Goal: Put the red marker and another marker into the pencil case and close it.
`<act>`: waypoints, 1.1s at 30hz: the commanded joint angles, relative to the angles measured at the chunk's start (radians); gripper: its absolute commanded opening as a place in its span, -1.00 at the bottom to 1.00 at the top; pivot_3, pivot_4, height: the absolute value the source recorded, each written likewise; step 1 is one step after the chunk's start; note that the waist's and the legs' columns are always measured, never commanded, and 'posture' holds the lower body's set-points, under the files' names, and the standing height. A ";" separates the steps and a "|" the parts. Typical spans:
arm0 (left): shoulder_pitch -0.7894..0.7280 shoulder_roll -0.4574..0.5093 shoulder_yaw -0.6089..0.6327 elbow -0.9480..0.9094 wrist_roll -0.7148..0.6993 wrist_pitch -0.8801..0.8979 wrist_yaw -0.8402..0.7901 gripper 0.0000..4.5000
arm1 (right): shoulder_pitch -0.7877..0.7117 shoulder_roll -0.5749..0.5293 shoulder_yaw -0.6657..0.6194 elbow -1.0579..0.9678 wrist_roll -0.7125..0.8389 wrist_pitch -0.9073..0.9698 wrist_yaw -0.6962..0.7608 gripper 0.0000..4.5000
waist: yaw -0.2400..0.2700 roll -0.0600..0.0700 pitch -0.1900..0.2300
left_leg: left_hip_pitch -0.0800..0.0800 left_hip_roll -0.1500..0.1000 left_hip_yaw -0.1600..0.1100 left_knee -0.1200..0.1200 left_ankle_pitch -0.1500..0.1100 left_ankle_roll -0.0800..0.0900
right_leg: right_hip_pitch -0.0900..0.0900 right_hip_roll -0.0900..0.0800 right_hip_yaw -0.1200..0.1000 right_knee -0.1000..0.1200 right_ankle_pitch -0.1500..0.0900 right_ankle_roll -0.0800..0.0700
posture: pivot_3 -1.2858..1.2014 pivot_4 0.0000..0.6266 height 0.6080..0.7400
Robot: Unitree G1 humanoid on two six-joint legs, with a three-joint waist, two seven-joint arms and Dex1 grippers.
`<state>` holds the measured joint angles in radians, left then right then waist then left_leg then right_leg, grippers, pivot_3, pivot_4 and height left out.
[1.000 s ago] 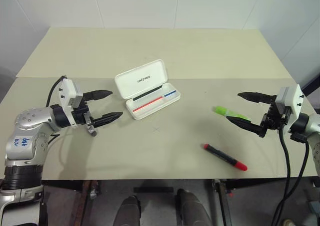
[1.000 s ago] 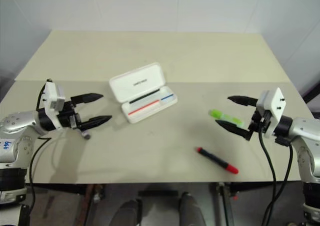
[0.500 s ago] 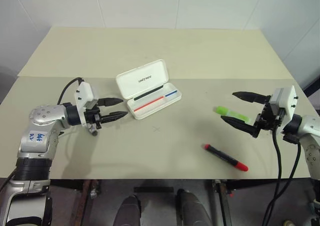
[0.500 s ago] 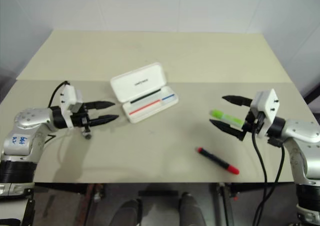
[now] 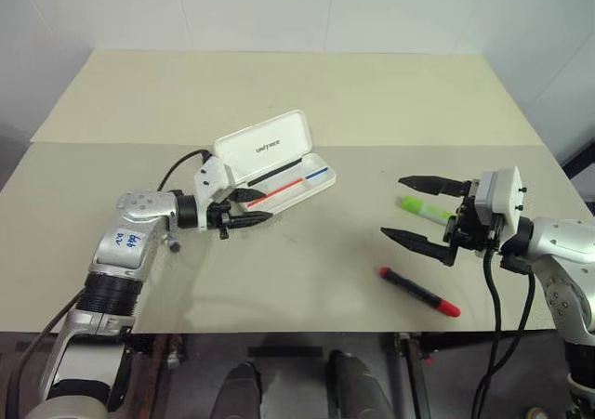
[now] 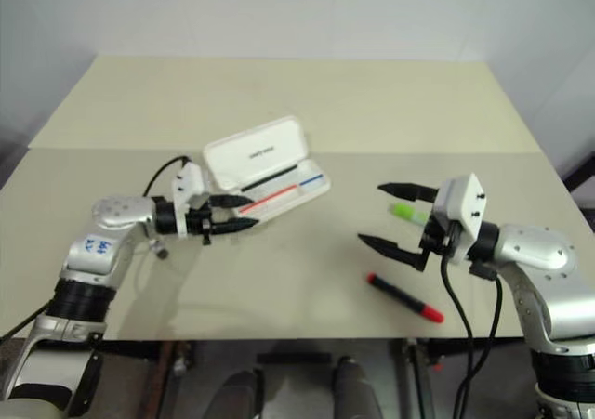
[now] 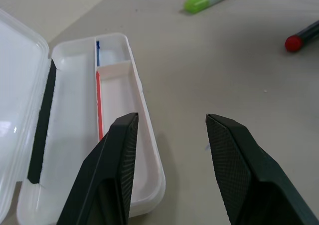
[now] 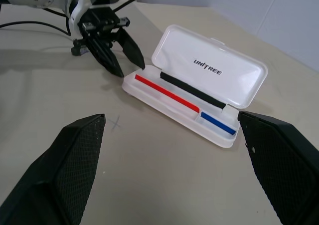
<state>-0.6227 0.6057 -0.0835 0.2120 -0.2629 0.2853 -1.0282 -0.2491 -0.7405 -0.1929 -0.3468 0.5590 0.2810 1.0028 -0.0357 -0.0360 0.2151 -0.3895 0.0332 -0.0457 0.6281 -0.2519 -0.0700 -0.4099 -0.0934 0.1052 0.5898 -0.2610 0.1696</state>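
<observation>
The white pencil case (image 5: 290, 192) lies open at the table's middle left, its lid (image 5: 262, 144) raised behind the tray and marked UNITREE. My left gripper (image 5: 266, 206) is at the tray's near end, open about halfway; one finger (image 7: 118, 155) hangs over the tray, the other over bare table, holding nothing. The green highlighter (image 5: 426, 206) lies to the right, and my right gripper (image 5: 393, 206) hovers wide open beside it, one finger on either side as seen from above. The red marker (image 5: 418, 292) lies nearer the front edge, black barrel and red cap, untouched.
The beige table (image 5: 297, 94) has a seam running across behind the case. A faint cross mark (image 5: 291, 239) sits on the bare stretch between the case and the markers. The red marker lies close to the front edge (image 5: 307, 331).
My left gripper has travelled right to the case's near end, and its fingers have narrowed from wide open. My right gripper has shifted left, its fingers now past the highlighter.
</observation>
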 commanded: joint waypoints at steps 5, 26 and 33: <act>-0.057 -0.012 -0.035 0.080 0.070 -0.013 0.008 -0.03 | 0.011 0.026 -0.009 -0.120 0.025 0.013 -0.071 1.00 | 0.006 0.000 0.000 | -0.001 0.000 0.000 0.001 0.000 0.000 | 0.000 0.000 0.000 -0.001 0.000 -0.001 | 0.03 -0.52 1.00; -0.227 -0.025 -0.146 0.324 0.199 -0.135 -0.181 -0.03 | 0.006 0.091 0.017 -0.182 0.000 -0.024 -0.176 1.00 | 0.007 0.000 0.000 | -0.001 0.000 0.000 0.001 0.000 0.000 | 0.000 0.000 0.000 -0.001 -0.001 -0.001 | 0.03 -0.52 1.00; -0.257 -0.040 -0.210 0.319 0.232 -0.061 -0.271 -0.03 | -0.014 0.093 0.020 -0.179 -0.004 -0.027 -0.186 1.00 | 0.005 0.000 0.000 | -0.001 0.000 0.000 0.001 0.000 0.000 | 0.000 0.000 0.000 -0.001 -0.001 -0.001 | 0.03 -0.52 1.00</act>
<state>-0.8725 0.5656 -0.2683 0.5492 -0.0438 0.2033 -1.2615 -0.2531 -0.6524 -0.1622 -0.4882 0.5510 0.2713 0.8274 -0.0302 -0.0361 0.2151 -0.3907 0.0329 -0.0460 0.6285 -0.2519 -0.0699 -0.4097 -0.0934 0.1052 0.5889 -0.2616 0.1689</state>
